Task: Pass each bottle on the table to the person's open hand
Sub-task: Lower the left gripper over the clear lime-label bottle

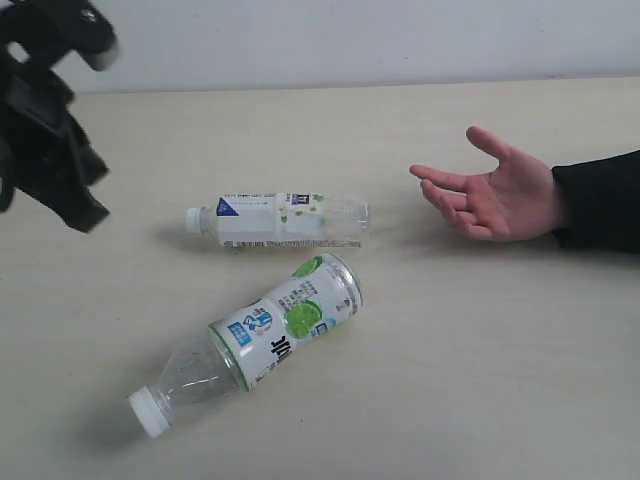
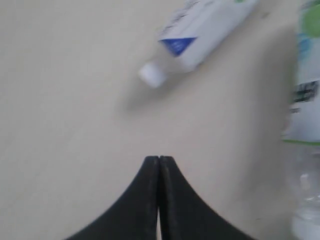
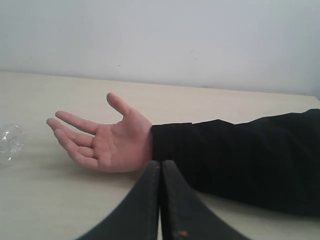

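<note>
The left claw hangs closed and empty over the table; the slim bottle lies ahead of its tips, apart. It should open wide, then close across the bottle's middle.

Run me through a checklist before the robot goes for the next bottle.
1. Is the left gripper open for a grasp: not ok, jaws shut.
2. Is the right gripper open: not ok, jaws shut.
3. Is the slim white-labelled bottle free to take: ok, lying on its side on the table, nothing gripping it.
4. Is the fat green-labelled bottle free to take: ok, also on its side.
5. Is the person's open hand ready: ok, palm up, empty.
</note>
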### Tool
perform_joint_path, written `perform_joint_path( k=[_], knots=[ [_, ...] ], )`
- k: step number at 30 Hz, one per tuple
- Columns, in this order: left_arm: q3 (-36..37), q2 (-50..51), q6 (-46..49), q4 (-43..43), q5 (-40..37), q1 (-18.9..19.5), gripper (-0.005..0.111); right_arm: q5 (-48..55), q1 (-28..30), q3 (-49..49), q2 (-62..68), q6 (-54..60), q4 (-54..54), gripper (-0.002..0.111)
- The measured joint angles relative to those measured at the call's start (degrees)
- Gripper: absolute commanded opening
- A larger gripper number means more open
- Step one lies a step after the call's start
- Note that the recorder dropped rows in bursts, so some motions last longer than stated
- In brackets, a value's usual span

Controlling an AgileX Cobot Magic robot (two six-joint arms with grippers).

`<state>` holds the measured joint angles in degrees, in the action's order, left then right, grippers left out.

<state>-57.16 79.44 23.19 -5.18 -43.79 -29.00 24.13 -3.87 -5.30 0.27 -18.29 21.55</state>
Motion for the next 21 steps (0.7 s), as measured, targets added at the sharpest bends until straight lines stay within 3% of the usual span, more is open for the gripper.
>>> perform_joint_path(
  k=[2,7,13,21],
  knots=[
    [-0.03,0.78,3.81,5.63,0.0,-2.53,0.009,0.0,0.0,0.0,0.0,0.0,0.0,0.0],
    [-0.48,2.15,9.33,12.66,0.43,-7.8,0.041,0.0,0.0,0.0,0.0,0.0,0.0,0.0],
    [-0.46,3.91,10.81,19.39,0.0,-10.68,0.073,0.0,0.0,0.0,0.0,0.0,0.0,0.0],
    [-0.51,10.21,10.9,22.66,-0.23,-14.36,0.077,0.0,0.0,0.0,0.0,0.0,0.0,0.0]
  ],
)
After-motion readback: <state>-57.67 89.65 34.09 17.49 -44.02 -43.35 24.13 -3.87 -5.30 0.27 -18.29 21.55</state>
